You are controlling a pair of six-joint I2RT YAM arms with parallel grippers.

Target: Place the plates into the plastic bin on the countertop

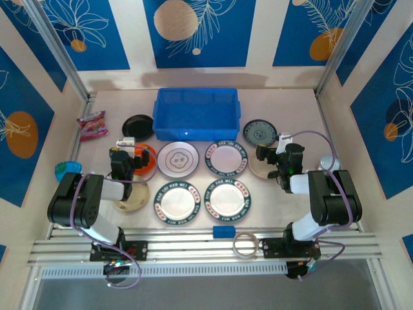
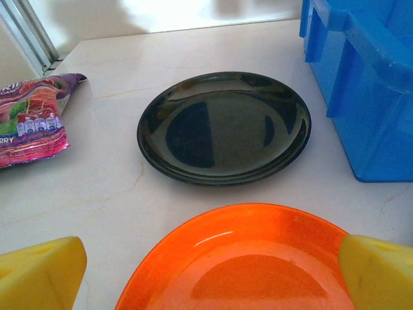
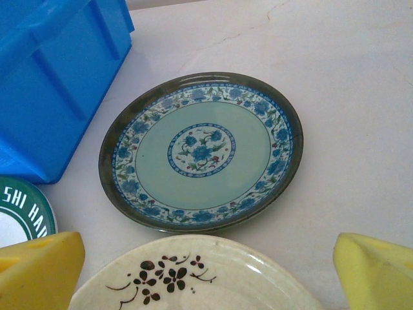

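Plates lie spread over the pale countertop [image 1: 303,116] in the overhead view, all of them on the surface before and beside the blue plastic bin [image 1: 197,116] at the far middle; a black plate [image 1: 137,126] sits just left of the bin and a teal patterned plate [image 1: 260,133] just right of it; nearer, a line-drawing plate [image 1: 177,159] and three green-lettered plates [image 1: 226,157] make a two-by-two block; the left gripper [image 1: 124,157] hangs over an orange plate [image 1: 148,161], with a cream plate [image 1: 132,201] nearer the arm; the right gripper [image 1: 271,158] hangs over a second cream plate [image 1: 260,170]; a pink snack packet [image 1: 92,124] lies far left, and a small blue block [image 1: 224,230] and a tape ring [image 1: 245,245] lie by the metal rail [image 1: 193,253]. From the left wrist, the yellow fingers [image 2: 39,274] stand wide apart and empty, the orange plate between and beneath them; beyond it, apart, the black plate lies flat, the snack packet to its left and a corner of the bin to its right. From the right wrist, the yellow pads [image 3: 42,271] are likewise spread wide, gripping nothing, over the second cream plate with its dark blossom sprig; beyond lies the teal patterned plate, flat and close beside the bin's wall; a green-lettered rim shows at the left edge.
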